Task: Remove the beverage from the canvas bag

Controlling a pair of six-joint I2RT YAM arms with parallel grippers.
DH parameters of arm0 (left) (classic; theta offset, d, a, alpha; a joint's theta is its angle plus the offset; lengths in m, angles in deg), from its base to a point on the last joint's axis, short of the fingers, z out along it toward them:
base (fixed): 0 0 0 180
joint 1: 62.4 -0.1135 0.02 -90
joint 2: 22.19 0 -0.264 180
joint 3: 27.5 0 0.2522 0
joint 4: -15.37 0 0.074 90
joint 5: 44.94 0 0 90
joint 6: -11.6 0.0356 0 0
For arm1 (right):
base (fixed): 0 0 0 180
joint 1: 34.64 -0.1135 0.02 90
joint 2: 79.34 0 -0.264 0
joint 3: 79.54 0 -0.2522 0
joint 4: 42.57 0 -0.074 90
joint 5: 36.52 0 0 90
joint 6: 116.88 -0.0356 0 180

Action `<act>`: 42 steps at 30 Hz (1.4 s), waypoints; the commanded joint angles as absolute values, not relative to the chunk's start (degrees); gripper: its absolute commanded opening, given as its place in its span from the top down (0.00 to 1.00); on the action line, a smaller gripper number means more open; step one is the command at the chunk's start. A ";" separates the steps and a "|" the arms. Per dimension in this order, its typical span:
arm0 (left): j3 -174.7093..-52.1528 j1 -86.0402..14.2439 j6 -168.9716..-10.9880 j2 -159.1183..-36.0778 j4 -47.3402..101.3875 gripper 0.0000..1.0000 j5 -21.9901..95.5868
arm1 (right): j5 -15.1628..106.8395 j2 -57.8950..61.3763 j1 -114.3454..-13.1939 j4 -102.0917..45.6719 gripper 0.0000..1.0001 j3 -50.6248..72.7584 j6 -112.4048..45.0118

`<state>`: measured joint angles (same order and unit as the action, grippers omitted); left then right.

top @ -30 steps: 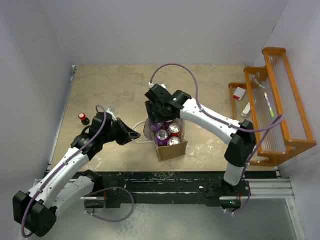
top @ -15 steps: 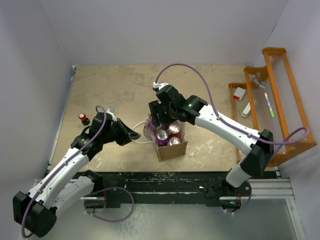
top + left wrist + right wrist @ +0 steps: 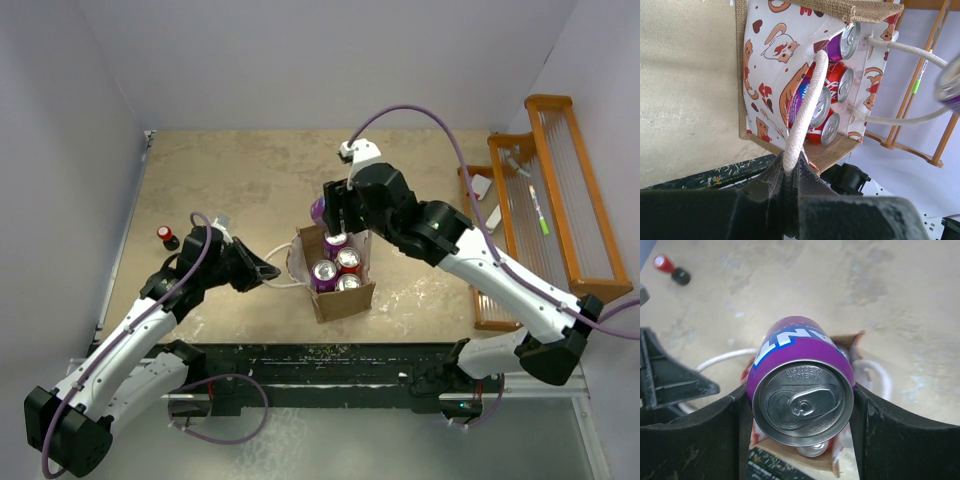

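Now: purple can gripped over the bag's far rim

Seen from above, the right gripper point(image 3: 335, 208) has its jaws spread wide around a purple can point(image 3: 321, 212). Its wrist camera shows the can tilted well over, silver pull-tab top facing the lens, with the black fingers point(image 3: 875, 440) pressed against both flanks. The can hangs at 12 o'clock of the canvas bag point(image 3: 342, 300), over the far rim of its mouth. In the left wrist view it appears blurred at the edge of the picture, apart from the bag.

The bag stands upright near the middle of the table point(image 3: 230, 170) with its mouth open. Its pale lining is printed with cats and hearts. Four other cans point(image 3: 839, 84), purple and red, sit packed together inside it, tops up.

At 9 o'clock of the bag, the left gripper point(image 3: 268, 270) is closed tight on a white rope handle point(image 3: 805, 120), pinched between its fingertips. The rope runs from the bag's rim straight out to that claw.

Farther toward 9 o'clock, beyond the left arm, a small dark bottle point(image 3: 167, 236) with a red cap stands on the table. An orange wooden rack point(image 3: 560, 200) lines the table's edge at 3 o'clock.
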<state>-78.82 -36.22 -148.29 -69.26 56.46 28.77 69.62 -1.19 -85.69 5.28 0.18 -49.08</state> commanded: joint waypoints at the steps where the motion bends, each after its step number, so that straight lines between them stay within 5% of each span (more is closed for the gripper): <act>1: -78.24 -36.12 -149.42 -68.14 56.55 1.00 28.49 | 85.49 -6.21 -85.62 -2.67 1.00 0.46 -45.66; 13: -78.26 -36.12 -149.26 -68.75 56.03 1.00 28.10 | 105.73 -8.15 -83.12 -5.90 1.00 4.88 -45.62; 42: -79.06 -36.20 -148.72 -66.69 59.90 1.00 26.07 | 91.14 13.03 -61.96 -7.90 1.00 9.66 -58.78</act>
